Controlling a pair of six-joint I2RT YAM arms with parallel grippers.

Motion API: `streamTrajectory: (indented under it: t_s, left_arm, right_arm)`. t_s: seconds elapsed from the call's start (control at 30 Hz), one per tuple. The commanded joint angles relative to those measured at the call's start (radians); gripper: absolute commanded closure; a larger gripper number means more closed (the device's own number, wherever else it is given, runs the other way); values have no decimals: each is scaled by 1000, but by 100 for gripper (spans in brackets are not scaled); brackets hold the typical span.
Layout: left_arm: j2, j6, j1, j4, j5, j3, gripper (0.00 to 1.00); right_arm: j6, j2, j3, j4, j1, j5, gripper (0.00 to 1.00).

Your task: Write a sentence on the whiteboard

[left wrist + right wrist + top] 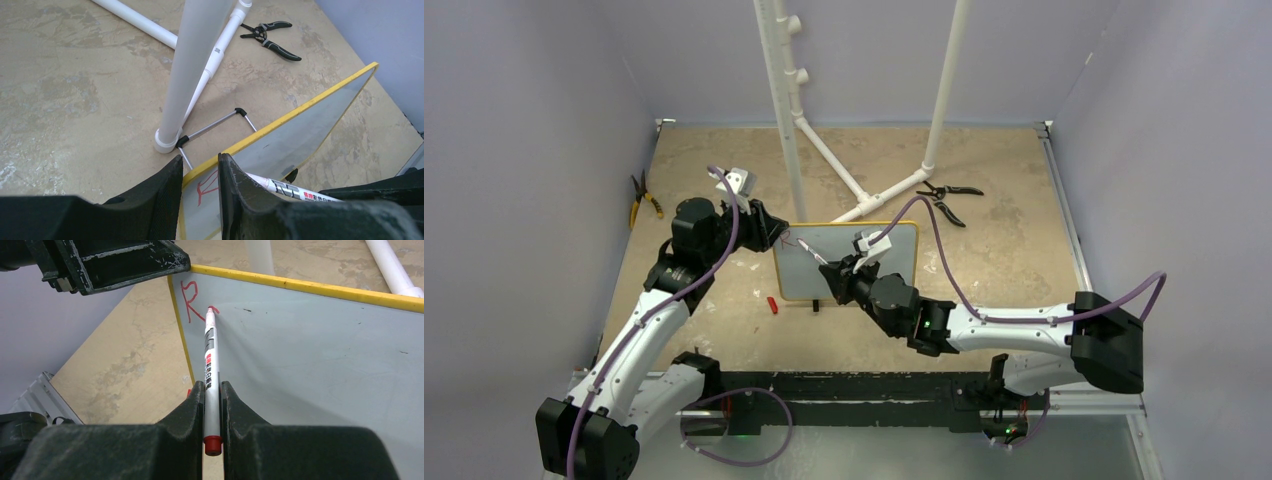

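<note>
Reading "R", red sentence (190, 301), whiteboard (310, 355), marker (210, 370)

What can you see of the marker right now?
The marker is a slim white pen with a grey, black and red printed label, a red nib and a red plug at its rear end. The right gripper clamps its rear half between both fingers. It leans nib-first against the whiteboard, its nib touching the surface just right of the red R.
</note>
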Motion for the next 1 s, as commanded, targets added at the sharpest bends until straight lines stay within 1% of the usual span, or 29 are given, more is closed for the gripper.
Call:
streamTrajectory:
  t_s: [0.0,0.2,0.57,0.8,0.97]
  left_arm:
    - [-3,-4,1,-2,13,-11,71]
    - [-3,-5,1,-1,14,-10,71]
    - [-3,-5,1,-1,13,-10,71]
    - [-2,-3,1,0,12,-9,71]
    - [-2,-3,1,0,14,-9,71]
  right_arm:
    - [12,10,5,-25,-10,46,100]
    - [28,5,-9,-32,-9,28,100]
    - [34,-18,-3,13,-8,98,100]
    - [50,-46,-18,-19,-7,127,100]
    - [53,-46,-22,-41,-9,118,100]
